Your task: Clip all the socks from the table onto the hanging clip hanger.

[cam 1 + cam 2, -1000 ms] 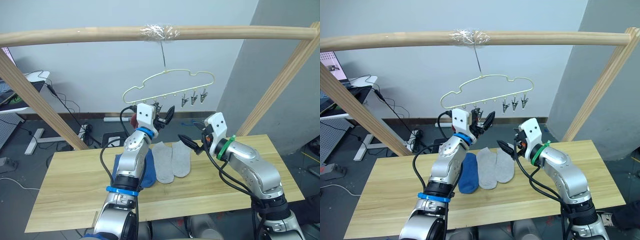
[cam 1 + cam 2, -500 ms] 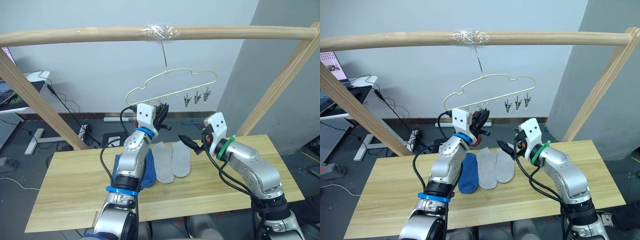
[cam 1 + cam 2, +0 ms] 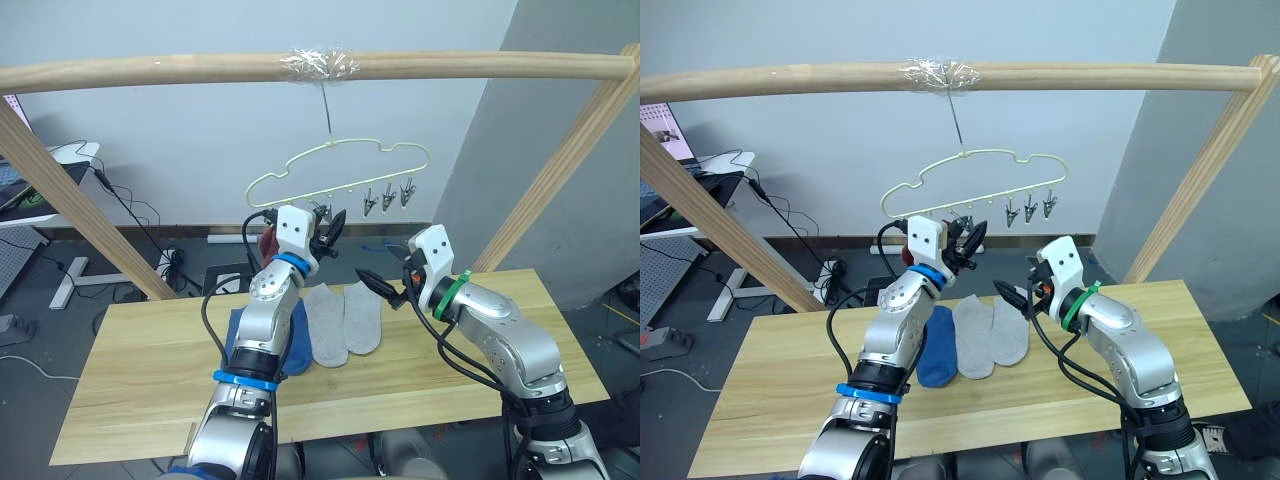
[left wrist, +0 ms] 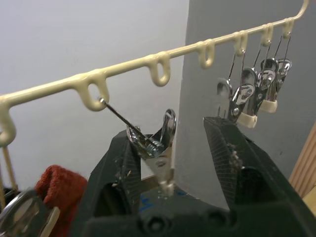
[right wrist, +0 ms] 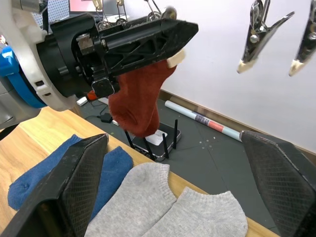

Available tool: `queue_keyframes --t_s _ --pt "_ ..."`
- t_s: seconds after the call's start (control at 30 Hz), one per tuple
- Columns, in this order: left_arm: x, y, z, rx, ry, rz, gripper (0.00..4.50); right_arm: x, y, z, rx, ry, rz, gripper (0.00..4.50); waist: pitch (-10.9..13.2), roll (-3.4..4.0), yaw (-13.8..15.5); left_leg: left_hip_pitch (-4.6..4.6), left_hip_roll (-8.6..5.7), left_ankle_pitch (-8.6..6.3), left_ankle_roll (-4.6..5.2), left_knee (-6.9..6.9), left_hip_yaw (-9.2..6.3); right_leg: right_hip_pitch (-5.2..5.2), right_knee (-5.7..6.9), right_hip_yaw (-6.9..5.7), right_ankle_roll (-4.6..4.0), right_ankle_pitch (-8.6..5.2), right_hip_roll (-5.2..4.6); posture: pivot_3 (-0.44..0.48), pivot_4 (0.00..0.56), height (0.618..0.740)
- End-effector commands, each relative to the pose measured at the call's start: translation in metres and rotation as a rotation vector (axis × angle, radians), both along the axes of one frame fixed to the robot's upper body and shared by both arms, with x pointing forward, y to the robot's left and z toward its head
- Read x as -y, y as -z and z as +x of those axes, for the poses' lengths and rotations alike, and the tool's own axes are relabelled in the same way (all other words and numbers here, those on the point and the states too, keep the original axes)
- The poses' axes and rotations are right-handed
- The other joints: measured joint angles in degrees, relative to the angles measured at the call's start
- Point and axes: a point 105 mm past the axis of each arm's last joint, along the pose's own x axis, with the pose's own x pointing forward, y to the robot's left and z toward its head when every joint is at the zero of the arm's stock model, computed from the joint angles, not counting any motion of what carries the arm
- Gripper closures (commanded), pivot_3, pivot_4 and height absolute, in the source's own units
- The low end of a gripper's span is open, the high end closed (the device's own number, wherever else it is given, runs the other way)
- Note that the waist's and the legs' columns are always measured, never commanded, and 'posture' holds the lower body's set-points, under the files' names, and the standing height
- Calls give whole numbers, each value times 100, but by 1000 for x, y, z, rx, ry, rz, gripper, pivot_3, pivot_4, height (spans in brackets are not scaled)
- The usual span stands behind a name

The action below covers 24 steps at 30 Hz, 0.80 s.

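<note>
The left tool (image 4: 170, 163) is raised under the thin pale yellow-green wire clip hanger (image 3: 340, 165), its fingers spread apart around a small grey metal clip (image 4: 153, 138). A rust red sock (image 5: 140, 98) hangs beside that tool. The right tool (image 3: 385, 290), fingers wide apart and empty, hovers at 3 o'clock of two light grey socks (image 3: 345, 320) lying on the light wooden desk (image 3: 130, 380). Blue socks (image 3: 290, 335) lie at their 9 o'clock, touching.

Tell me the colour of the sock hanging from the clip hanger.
Rust red sock; clearest in the right wrist view.
</note>
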Motion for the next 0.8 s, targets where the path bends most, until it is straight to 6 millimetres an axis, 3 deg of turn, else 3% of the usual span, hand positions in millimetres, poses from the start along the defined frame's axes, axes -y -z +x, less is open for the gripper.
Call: queue_keyframes --t_s 0.03,0.37,0.8 --pt "3 -22 0 81 3 -8 2302 -1 -15 -1 63 -3 15 0 0 0 -1 0 0 0 0 0 0 0 0 0 0 0 0 -206 104 740" --pt "-11 -21 5 68 -65 -32 2302 -2 -14 -2 64 -9 13 0 0 0 0 0 0 0 0 0 0 0 1 0 0 0 0 -203 100 740" --pt "-4 -18 2 54 -20 -29 2302 -2 -14 -2 63 -10 13 0 0 0 1 0 0 0 0 1 0 0 2 0 0 0 0 -197 98 740"
